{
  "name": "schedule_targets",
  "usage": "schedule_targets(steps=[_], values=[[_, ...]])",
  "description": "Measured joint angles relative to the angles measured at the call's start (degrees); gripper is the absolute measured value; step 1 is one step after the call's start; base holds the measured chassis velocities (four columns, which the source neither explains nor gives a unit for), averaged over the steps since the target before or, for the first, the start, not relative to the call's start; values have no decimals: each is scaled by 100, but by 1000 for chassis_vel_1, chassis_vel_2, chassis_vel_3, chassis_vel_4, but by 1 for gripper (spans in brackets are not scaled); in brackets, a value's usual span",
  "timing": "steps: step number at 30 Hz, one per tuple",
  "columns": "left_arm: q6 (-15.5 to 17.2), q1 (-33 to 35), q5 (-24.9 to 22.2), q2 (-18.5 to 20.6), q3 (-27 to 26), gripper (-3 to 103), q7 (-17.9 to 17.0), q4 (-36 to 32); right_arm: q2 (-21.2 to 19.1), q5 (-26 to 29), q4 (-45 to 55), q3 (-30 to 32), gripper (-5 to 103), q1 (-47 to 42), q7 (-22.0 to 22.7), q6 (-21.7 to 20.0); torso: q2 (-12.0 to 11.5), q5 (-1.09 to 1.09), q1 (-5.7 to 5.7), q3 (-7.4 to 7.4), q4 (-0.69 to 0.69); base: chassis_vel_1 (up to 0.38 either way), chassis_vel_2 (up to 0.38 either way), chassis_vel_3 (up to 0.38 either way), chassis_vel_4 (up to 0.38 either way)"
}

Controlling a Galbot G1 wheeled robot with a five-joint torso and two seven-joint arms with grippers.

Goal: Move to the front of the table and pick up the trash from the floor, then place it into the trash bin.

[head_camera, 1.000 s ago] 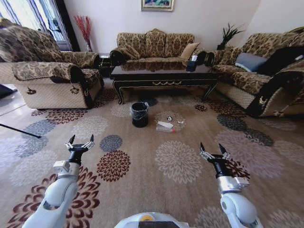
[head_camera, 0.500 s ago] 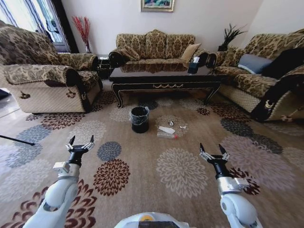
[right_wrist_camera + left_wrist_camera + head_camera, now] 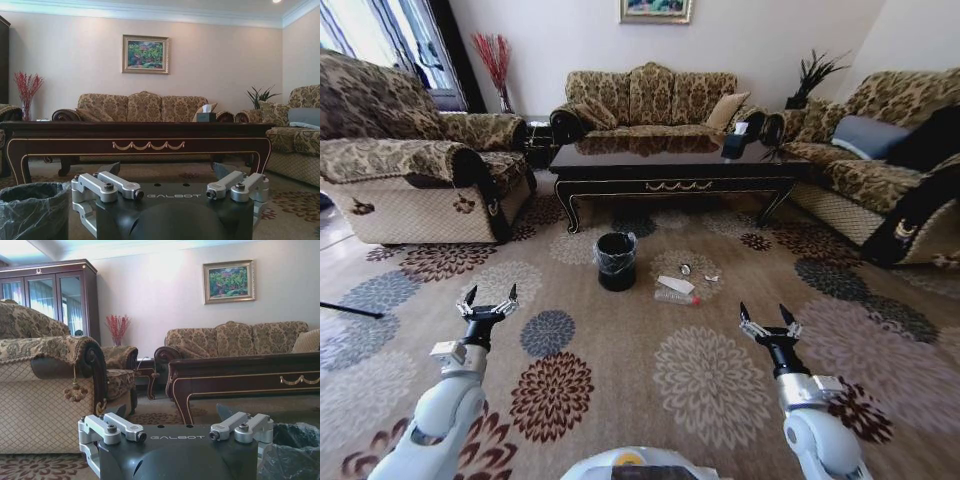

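Since the earlier frames the whole head view has shifted, so the camera has travelled with the robot and drawn a little nearer to the dark coffee table; nothing on the floor has been disturbed. With the trash bin as landmark: this small round black bin, lined with a crinkled clear bag, stands on the beige flower-medallion carpet just in front of the long glossy near-black surface with gold scroll trim and curved legs. To the robot's right of the bin, near it but apart from it, lies the trash: a clear plastic bottle with a red cap, a flat white piece just beyond the bottle, and a tiny round item farther on toward the surface. A dark tissue box sits on the surface's right end. Behind the surface is a patterned brown sofa under a framed picture; an armchair stands to the bin's left, a second sofa to its right. Well short of the bin, the left end effector hangs above the carpet with both fingers spread apart, holding nothing. The right end effector hangs likewise, fingers spread, empty. From the left wrist, the bin's bagged rim shows beside the end effector.
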Motion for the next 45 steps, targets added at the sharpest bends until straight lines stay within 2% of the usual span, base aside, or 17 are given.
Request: schedule_targets(steps=[45], values=[[60,-61,-18,66,121,100,10,42,61,-83,-31,-26,100,-16,-5,19,1,0,1,0,-1,-148,149,152,-153]])
